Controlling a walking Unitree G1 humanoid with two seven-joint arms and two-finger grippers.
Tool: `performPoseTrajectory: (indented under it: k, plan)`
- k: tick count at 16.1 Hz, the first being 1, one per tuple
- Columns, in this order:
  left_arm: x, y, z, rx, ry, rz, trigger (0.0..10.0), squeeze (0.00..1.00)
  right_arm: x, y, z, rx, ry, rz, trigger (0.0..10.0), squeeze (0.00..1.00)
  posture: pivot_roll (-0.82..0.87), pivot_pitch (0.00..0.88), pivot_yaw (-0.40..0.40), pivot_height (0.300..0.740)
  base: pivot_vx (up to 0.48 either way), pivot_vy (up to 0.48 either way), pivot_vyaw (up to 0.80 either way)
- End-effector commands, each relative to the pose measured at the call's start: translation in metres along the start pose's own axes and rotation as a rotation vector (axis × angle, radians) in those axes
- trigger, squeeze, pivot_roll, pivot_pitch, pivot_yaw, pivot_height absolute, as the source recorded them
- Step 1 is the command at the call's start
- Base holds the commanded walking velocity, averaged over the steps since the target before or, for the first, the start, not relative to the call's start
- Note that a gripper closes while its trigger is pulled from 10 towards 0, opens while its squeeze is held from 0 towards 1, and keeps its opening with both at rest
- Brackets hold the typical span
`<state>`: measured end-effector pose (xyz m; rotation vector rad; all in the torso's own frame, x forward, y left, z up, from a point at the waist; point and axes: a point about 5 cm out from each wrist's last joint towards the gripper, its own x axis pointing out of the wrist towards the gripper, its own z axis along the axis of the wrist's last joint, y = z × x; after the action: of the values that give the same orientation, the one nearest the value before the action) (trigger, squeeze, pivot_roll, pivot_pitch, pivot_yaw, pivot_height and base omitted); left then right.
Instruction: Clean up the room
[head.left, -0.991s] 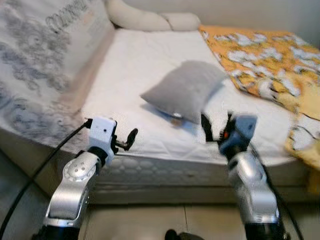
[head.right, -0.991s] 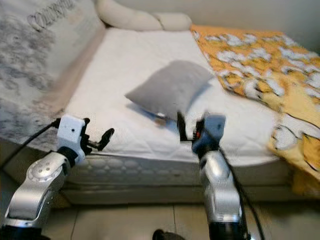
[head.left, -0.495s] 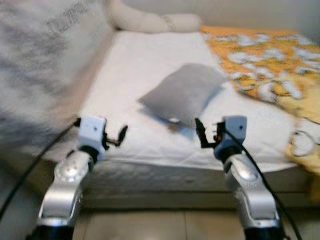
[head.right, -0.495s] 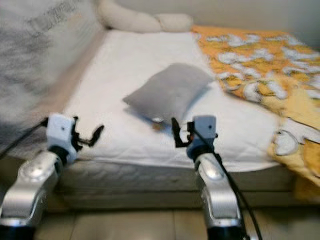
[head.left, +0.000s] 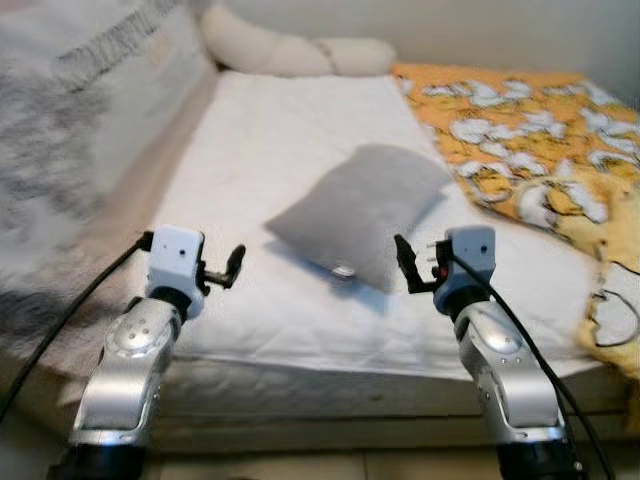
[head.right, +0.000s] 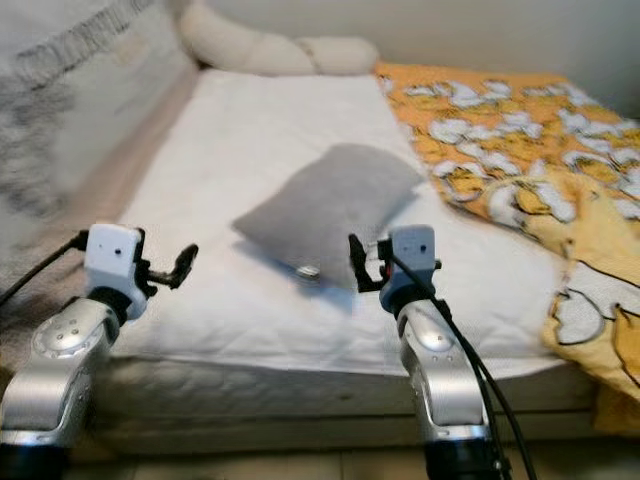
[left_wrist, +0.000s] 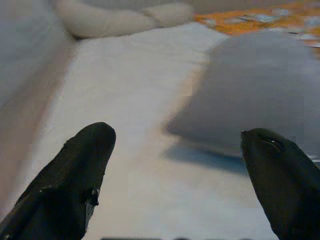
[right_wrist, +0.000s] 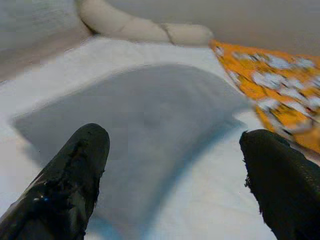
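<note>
A grey pillow (head.left: 365, 205) lies askew in the middle of the white mattress (head.left: 270, 130). My left gripper (head.left: 233, 265) hovers open over the mattress's front left part, a short way left of the pillow's near corner. My right gripper (head.left: 403, 262) is open too, just off the pillow's near right edge. The left wrist view has the pillow (left_wrist: 260, 85) ahead and to one side of the open fingers (left_wrist: 75, 175). In the right wrist view the pillow (right_wrist: 145, 125) lies straight ahead between the spread fingers (right_wrist: 75, 170). Neither gripper holds anything.
An orange blanket with white patches (head.left: 520, 130) covers the bed's right side and hangs over the front corner. A cream bolster (head.left: 290, 55) lies at the head. A grey-patterned white duvet (head.left: 80, 120) is piled along the left. The mattress's front edge (head.left: 330, 385) is just before me.
The view has shifted and the bed looks closer. Both grippers now stand further over the mattress, the right one nearer the pillow's edge. The pillow has not moved.
</note>
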<state>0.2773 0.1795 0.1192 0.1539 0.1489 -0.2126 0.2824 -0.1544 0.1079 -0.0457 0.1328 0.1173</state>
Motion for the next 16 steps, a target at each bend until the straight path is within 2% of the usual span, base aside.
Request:
performPoseTrajectory:
  k: [1, 4, 10, 13, 14, 16]
  plan:
    - [0.001, 0.003, 0.003, 0.019, -0.007, 0.004, 10.0, 0.0, 0.001, -0.002, -0.002, 0.018, 0.007, -0.012, 10.0, 0.0, 0.05, 0.0, -0.031, 0.74, 0.394, 0.0, 0.0]
    - [0.001, 0.004, 0.003, 0.026, -0.006, 0.007, 10.0, 0.0, 0.0, -0.004, -0.009, 0.081, 0.027, -0.012, 10.0, 0.0, 0.05, 0.0, -0.03, 0.74, 0.396, 0.0, 0.0]
    - [0.001, 0.005, 0.004, 0.032, -0.004, 0.01, 10.0, 0.0, 0.001, -0.008, -0.013, 0.071, 0.03, -0.011, 10.0, 0.0, 0.05, 0.0, -0.028, 0.74, 0.392, 0.0, 0.0]
    - [0.001, 0.005, 0.004, 0.032, -0.003, 0.01, 10.0, 0.0, -0.001, -0.001, -0.014, 0.029, 0.032, 0.063, 10.0, 0.0, 0.05, 0.0, -0.025, 0.74, 0.384, 0.0, 0.28]
    - [0.001, 0.005, 0.004, 0.033, -0.005, 0.008, 10.0, 0.0, -0.001, -0.002, -0.014, 0.05, 0.027, 0.05, 10.0, 0.0, 0.05, 0.0, -0.023, 0.74, 0.36, 0.0, 0.8]
    - [0.001, 0.003, 0.004, 0.017, -0.012, -0.004, 10.0, 0.0, -0.001, -0.004, -0.015, 0.081, 0.037, 0.029, 10.0, 0.0, 0.05, 0.0, -0.019, 0.74, 0.0, 0.0, 0.0]
